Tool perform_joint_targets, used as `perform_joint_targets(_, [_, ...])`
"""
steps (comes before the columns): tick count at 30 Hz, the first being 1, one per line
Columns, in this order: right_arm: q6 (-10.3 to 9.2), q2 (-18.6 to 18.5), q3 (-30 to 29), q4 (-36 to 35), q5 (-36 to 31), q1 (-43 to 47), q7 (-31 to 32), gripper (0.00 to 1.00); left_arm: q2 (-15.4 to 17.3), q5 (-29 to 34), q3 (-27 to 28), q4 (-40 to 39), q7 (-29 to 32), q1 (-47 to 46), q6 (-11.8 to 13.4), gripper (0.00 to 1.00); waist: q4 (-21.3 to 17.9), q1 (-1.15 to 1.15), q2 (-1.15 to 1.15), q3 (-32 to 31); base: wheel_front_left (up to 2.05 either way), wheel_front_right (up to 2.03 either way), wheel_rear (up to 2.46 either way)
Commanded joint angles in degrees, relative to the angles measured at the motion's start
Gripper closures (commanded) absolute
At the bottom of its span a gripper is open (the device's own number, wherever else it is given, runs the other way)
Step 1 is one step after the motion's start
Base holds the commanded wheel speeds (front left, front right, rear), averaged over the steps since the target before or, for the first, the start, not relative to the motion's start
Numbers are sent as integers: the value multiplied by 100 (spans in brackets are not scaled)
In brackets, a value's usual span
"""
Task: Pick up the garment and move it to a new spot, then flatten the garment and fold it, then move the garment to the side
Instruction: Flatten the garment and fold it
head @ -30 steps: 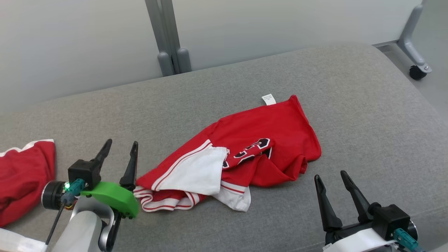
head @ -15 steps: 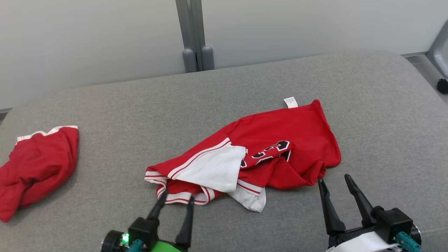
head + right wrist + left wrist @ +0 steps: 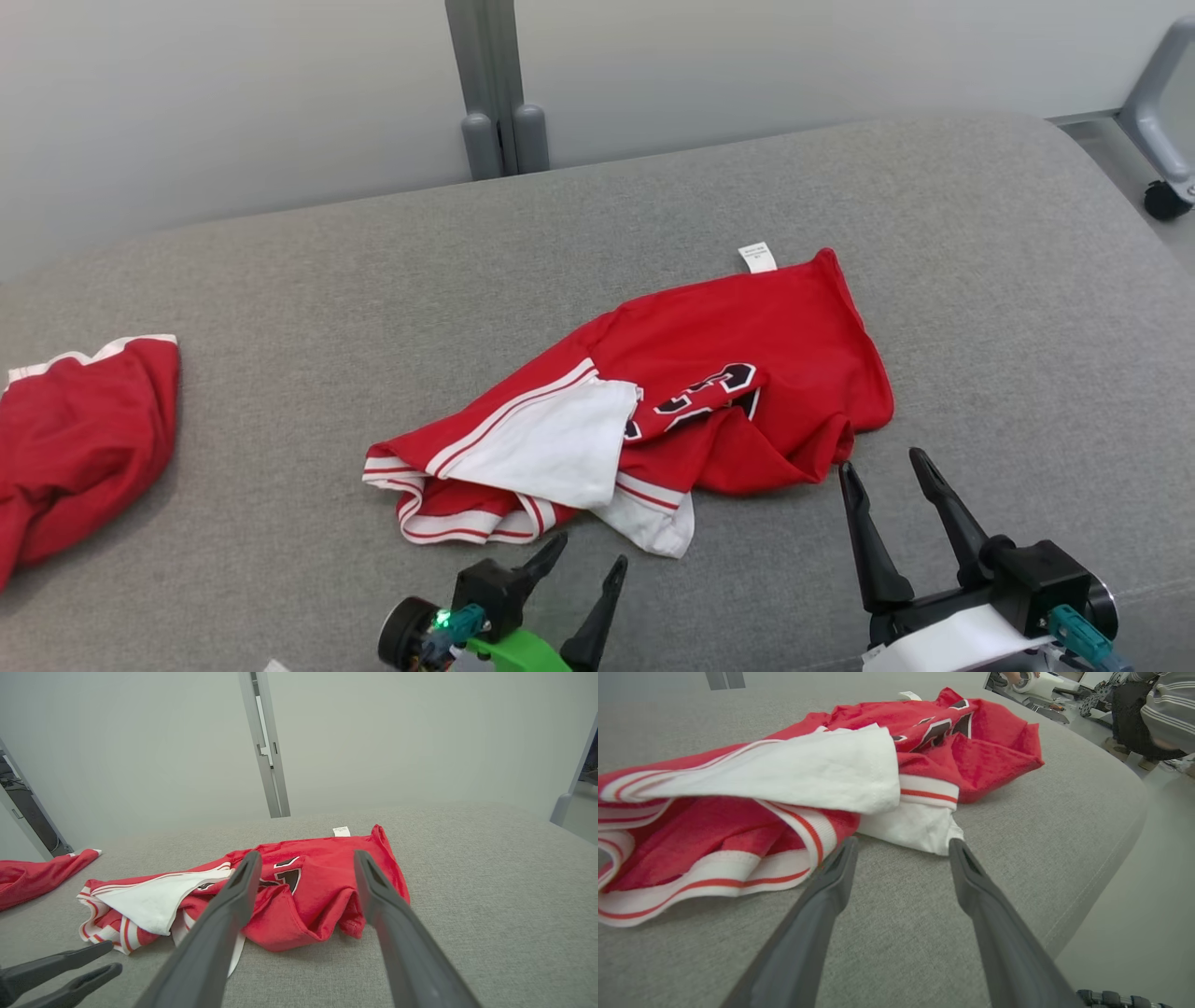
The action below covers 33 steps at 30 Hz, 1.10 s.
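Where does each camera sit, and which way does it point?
Head: high up, looking down at the crumpled red-and-white fabric jersey on the grey upholstered cushion; both open jaws below.
Left wrist: low, facing its striped hem; left jaws open.
Right wrist: facing its red end; right jaws open.
Shared: the jersey's white label.

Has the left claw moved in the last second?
Yes: left claw went right along the red jersey, from its striped corner to its white flap.
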Motion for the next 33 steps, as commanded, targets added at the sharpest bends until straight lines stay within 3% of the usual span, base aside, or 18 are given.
perform_joint_targets(1, [3,-8,-15,-11,-51,-82,-17,0,16,-206,-91,70,3,-199,-15,0,-120,0,0,122,0,0,0])
perform_joint_targets(7, [3,-8,-40,-38,-76,-155,-17,0,17,-791,-324,267,3,-562,-17,0,-273,0,0,294,0,0,0])
perform_joint_targets(14, [2,-7,-61,-43,-67,-194,-17,0,16,-1031,-392,427,3,-727,17,0,-333,0,0,354,0,0,0])
perform_joint_targets(19, [3,-7,-67,-39,-69,-158,-17,0,17,-1161,-414,560,4,-733,201,0,-318,0,0,342,0,0,0])
perform_joint_targets(24, [3,-7,-31,-37,-88,-135,-17,0,13,-1533,-594,747,4,-808,171,0,-301,0,0,329,0,0,0])
perform_joint_targets(33, [3,-7,27,-39,-95,-120,-17,0,15,-1535,-360,288,4,-786,281,0,-297,0,0,340,0,0,0])
